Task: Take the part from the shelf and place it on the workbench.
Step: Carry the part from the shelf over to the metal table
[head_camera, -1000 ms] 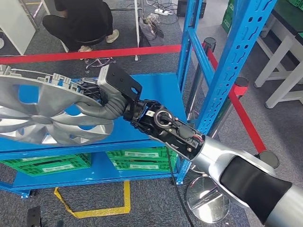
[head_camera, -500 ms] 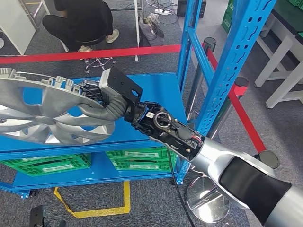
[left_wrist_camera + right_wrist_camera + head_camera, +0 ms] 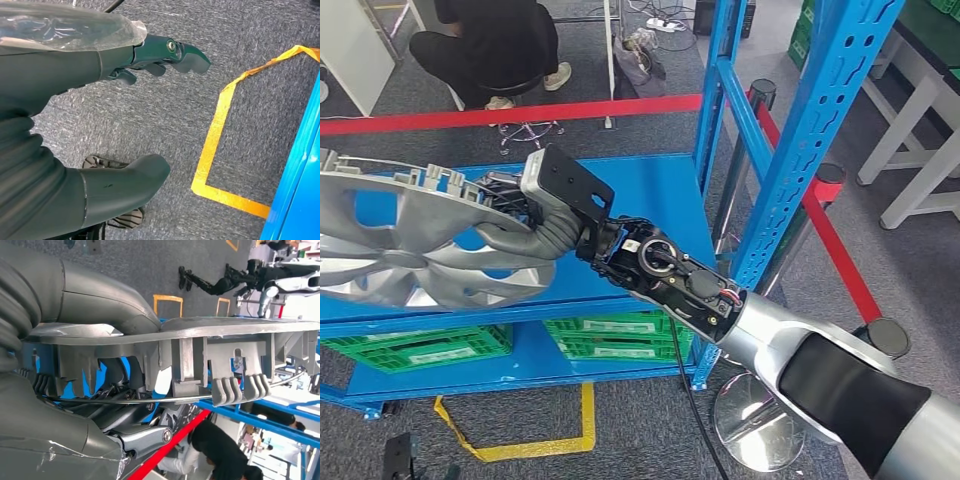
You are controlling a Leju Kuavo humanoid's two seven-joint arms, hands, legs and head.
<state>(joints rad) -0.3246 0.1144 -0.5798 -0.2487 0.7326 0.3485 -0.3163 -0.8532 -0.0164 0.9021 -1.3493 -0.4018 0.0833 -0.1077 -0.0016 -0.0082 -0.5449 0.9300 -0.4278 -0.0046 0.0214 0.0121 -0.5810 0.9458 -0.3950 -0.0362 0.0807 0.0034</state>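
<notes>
Right hand (image 3: 546,225) grips silver wheel cover (image 3: 418,240)

My blue shelf (image 3: 652,190) stood on grey carpet (image 3: 637,430); green crates (image 3: 614,335) sat on its lower deck, beside yellow floor tape (image 3: 539,445).

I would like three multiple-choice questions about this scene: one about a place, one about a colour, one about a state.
1. Where are the green crates?
A. on the low shelf level
B. on the floor
C. on the white table

2. What colour is the shelf frame?
A. yellow
B. blue
C. grey

3. What is the right hand doing?
A. hanging free
B. pressing a crate
C. gripping the silver wheel cover

Answers:
1 A: the crates lie beneath the upper blue board.
2 B: its perforated uprights are bright blue.
3 C: the thumb lies over the cover's rim in the right wrist view.
</notes>
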